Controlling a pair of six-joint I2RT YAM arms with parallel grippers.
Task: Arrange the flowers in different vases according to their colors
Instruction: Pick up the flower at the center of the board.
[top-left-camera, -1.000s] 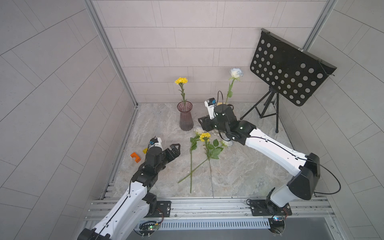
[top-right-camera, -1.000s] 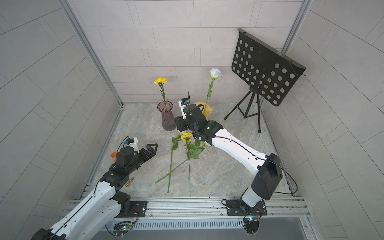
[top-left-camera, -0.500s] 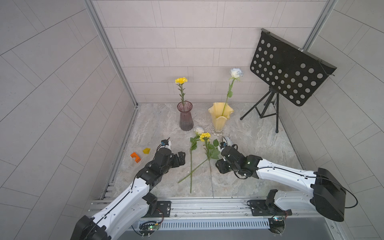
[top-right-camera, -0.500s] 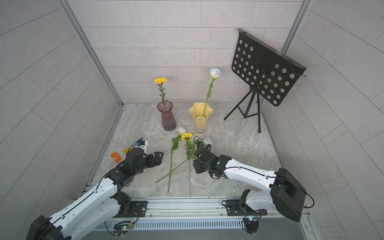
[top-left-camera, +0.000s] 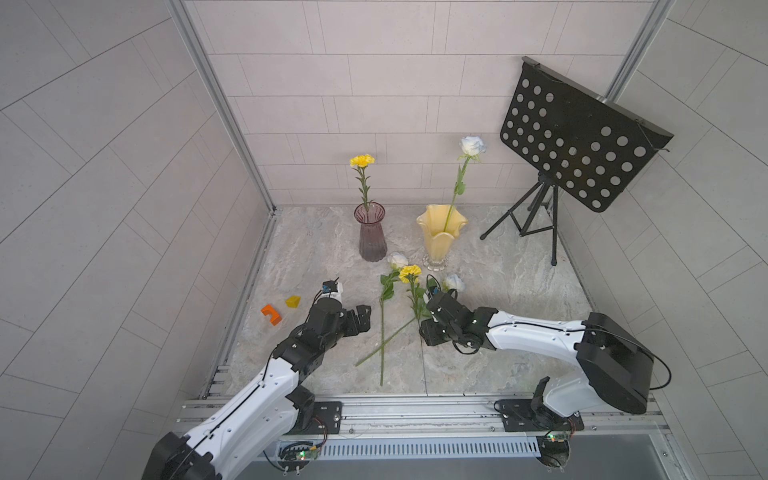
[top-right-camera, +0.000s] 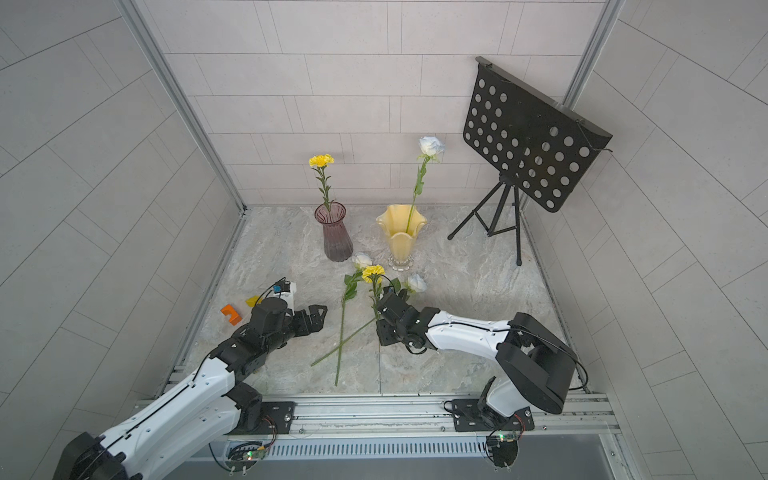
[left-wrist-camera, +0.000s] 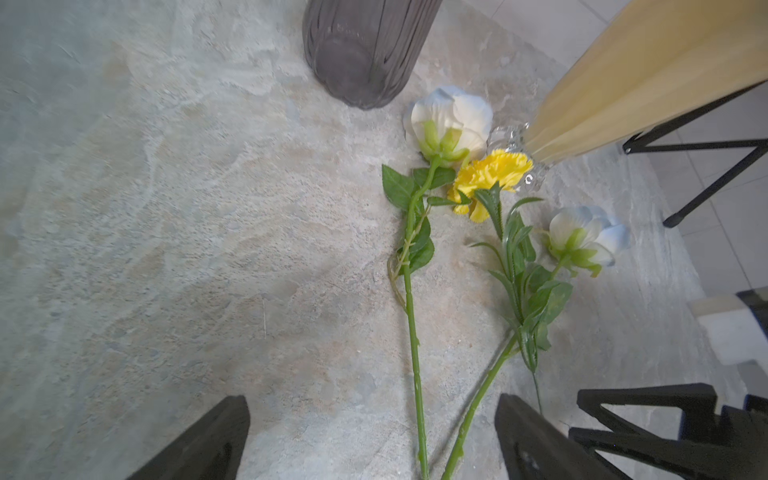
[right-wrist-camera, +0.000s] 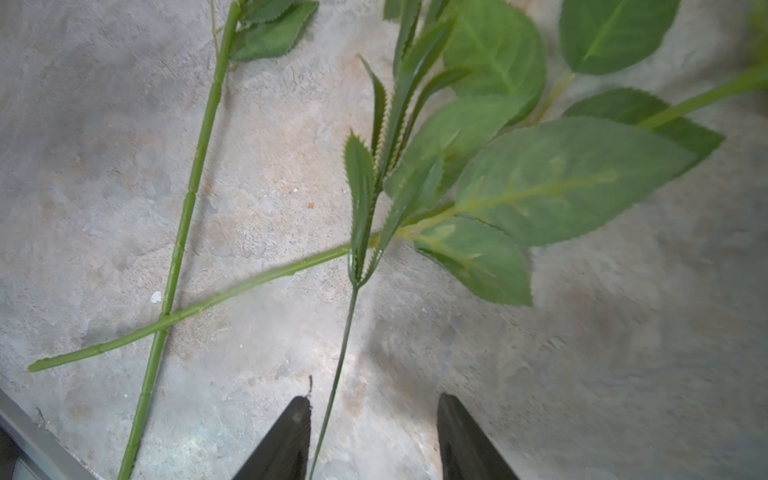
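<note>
Right tool low over the bench, jaws apart, nothing clamped. Thin stem of the lying yellow carnation runs into the gap, just beside one finger, not centred. Stem's long axis: straight ahead of the tool, cut end back beneath it, head far ahead, pointing at the foot of the cream vase. Two white roses lie flat alongside, stems crossing off to the side toward the left tool. Left tool empty, jaws wide, a rose stem ahead of it; the carnation stem lies beyond that, so the right tool is nearer. Judgement: next comes a pinch on the carnation stem, after a slight sideways shift to centre it. Purple vase, already holding one yellow bloom, stands ahead, on the left tool's side
</note>
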